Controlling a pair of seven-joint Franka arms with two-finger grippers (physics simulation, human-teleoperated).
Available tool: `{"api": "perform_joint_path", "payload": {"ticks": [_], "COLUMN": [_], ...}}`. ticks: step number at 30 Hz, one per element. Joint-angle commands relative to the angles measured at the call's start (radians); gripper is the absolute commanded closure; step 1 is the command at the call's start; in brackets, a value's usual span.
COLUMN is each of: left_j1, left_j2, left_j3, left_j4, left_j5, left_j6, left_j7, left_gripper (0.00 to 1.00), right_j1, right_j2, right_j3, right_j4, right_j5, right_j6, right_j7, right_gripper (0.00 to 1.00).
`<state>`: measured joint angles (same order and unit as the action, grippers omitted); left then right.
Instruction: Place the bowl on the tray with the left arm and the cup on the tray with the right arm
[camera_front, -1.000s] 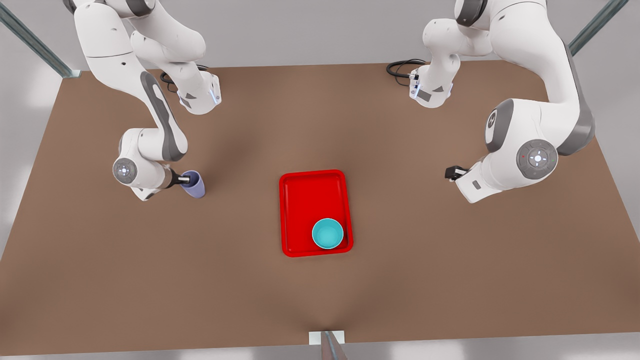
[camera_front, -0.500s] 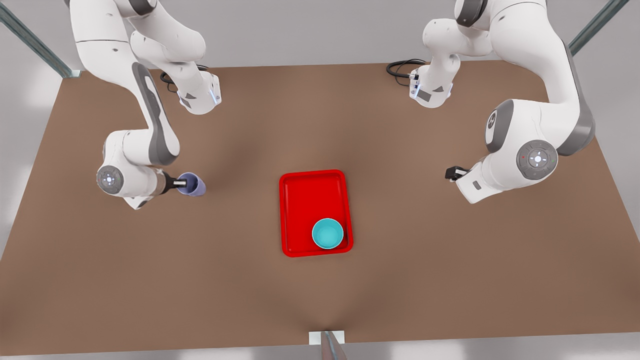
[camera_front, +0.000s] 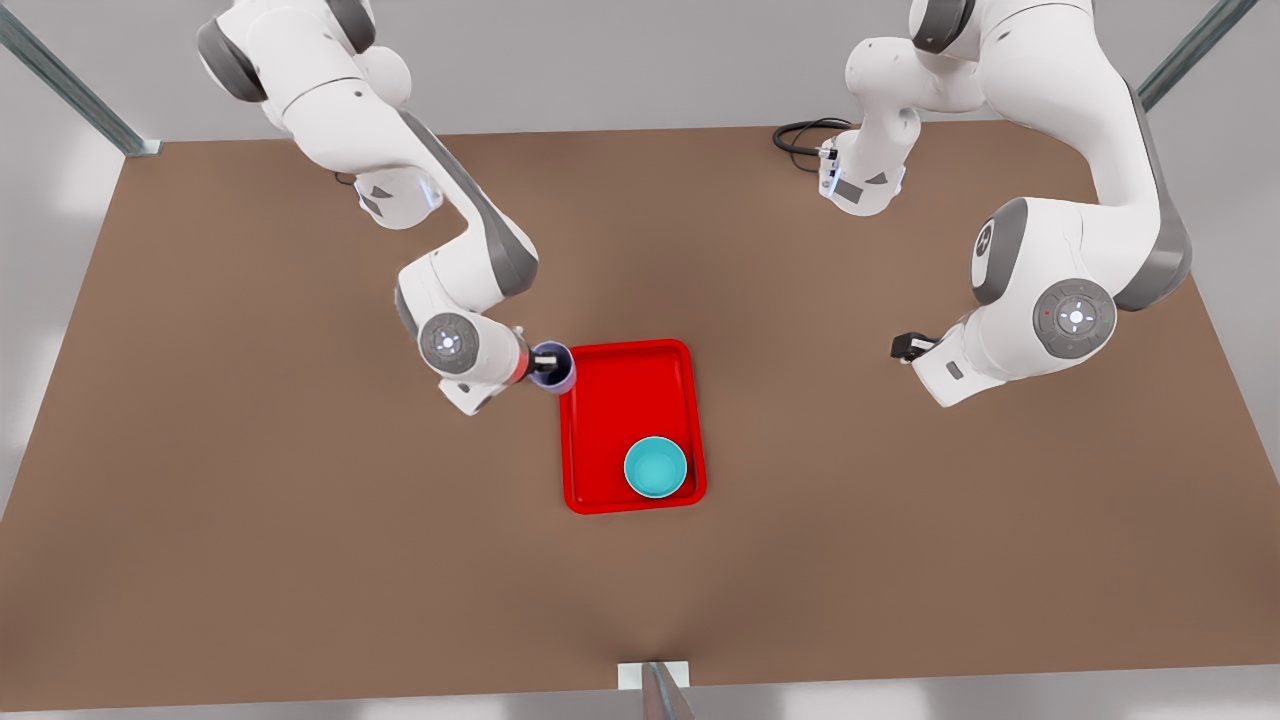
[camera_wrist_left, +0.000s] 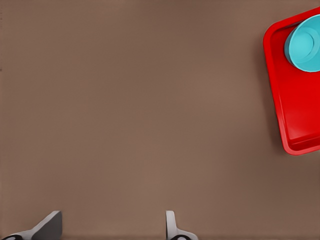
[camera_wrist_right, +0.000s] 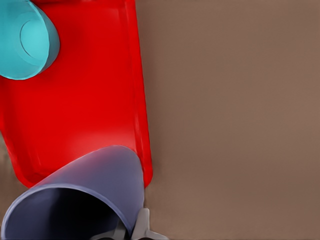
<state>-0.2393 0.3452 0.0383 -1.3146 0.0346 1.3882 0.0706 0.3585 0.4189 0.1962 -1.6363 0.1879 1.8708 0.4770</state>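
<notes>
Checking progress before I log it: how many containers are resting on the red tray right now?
1: the teal bowl sits in the red tray's near corner. The lavender cup is not down yet; the right end effector holds it at the tray's far corner.

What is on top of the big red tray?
The small round teal bowl sits inside the flat red rectangular tray, near one corner. The right gripper holds the pale lavender tapered cup above the tray's edge. The cup hides the rim below it. The left gripper waits, open.

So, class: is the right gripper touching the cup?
Touching. In the right wrist view, the right gripper pinches the rim of the cup between its fingers; the front view shows it carried at the tray edge.
</notes>
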Motion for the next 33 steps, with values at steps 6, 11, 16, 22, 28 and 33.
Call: {"api": "perform_joint_path", "payload": {"ticks": [6, 11, 16, 22, 28, 33], "left_j1": [0.0, 0.0, 0.0, 0.0, 0.0, 0.0], "left_j2": [0.0, 0.006, 0.009, 0.017, 0.023, 0.021], "left_j3": [0.0, 0.0, 0.0, 0.0, 0.0, 0.0], "left_j4": [0.0, 0.0, 0.0, 0.0, 0.0, 0.002], "left_j5": [-0.002, -0.004, -0.002, -0.004, -0.004, -0.002], "left_j6": [0.0, 0.0, 0.0, 0.002, 0.002, 0.002], "left_j7": [-0.003, -0.002, 0.003, 0.005, 0.005, 0.005], "left_gripper": [0.0, 0.0, 0.0, 0.0, 0.0, 0.0], "right_j1": [0.05, 0.122, 0.149, 0.163, 0.183, 0.191], "right_j2": [0.216, 0.277, 0.284, 0.301, 0.304, 0.304], "right_j3": [0.031, 0.031, 0.031, 0.031, 0.031, 0.031], "right_j4": [0.289, 0.309, 0.288, 0.268, 0.234, 0.211], "right_j5": [-0.025, -0.027, -0.127, -0.133, -0.153, -0.168], "right_j6": [-0.001, 0.001, 0.037, 0.048, 0.053, 0.059], "right_j7": [0.083, 0.078, 0.049, 0.048, 0.045, 0.038], "right_gripper": [0.79, 0.79, 0.79, 0.79, 0.74, 0.41]}}
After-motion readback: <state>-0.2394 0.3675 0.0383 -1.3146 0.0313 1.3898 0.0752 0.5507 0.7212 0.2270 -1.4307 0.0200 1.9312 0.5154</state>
